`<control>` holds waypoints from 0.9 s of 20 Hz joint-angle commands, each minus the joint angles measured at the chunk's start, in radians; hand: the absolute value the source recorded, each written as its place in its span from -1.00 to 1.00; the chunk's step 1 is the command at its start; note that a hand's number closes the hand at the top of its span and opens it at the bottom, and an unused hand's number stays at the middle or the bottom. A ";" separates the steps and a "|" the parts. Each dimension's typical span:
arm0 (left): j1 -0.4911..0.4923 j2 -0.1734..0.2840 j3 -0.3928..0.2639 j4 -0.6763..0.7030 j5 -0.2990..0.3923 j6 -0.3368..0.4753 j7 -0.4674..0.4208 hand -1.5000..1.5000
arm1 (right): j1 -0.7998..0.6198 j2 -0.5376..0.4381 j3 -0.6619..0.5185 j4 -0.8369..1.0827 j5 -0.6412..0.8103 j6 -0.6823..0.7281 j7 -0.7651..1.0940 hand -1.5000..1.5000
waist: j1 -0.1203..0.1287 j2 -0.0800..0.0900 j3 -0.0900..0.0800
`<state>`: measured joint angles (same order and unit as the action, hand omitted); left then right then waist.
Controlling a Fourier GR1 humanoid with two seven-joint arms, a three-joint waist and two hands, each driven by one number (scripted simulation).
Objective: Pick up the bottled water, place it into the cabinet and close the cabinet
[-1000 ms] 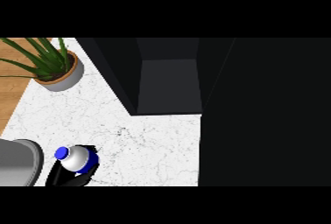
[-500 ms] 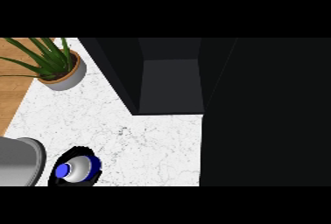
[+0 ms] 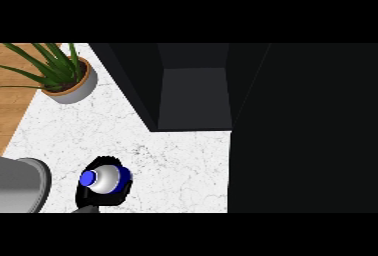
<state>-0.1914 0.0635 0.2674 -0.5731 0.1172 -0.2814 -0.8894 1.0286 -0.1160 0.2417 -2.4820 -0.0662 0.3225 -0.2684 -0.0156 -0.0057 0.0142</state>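
At about seven o'clock in the head view, the bottled water [image 3: 105, 179] is seen from above, with its blue cap [image 3: 88, 177] toward the left. A black hand [image 3: 102, 196] is around it, and its fingers [image 3: 105, 161] are curled on the bottle's far side, so they are grasping the bottle. Which hand this is I cannot tell from this view. The white marble bench [image 3: 177, 165] lies under them. The open dark cabinet [image 3: 193, 95] is at twelve o'clock, well apart from the bottle. A potted plant [image 3: 63, 75] stands at ten o'clock. A grey rounded object [image 3: 21, 184] shows at the left edge, just beside the hand.
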 commanded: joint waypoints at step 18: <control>-0.179 -0.063 -0.567 -0.428 0.311 0.530 0.357 1.00 | 0.001 0.003 -0.018 -0.047 -0.077 -0.003 0.034 -1.00 | -0.002 0.002 -0.014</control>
<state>-0.3089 0.0010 -0.2217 -0.9415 0.4375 0.1056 -0.5912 1.0220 -0.1048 0.2461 -2.4785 -0.0709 0.3139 -0.2525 -0.0124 -0.0055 0.0007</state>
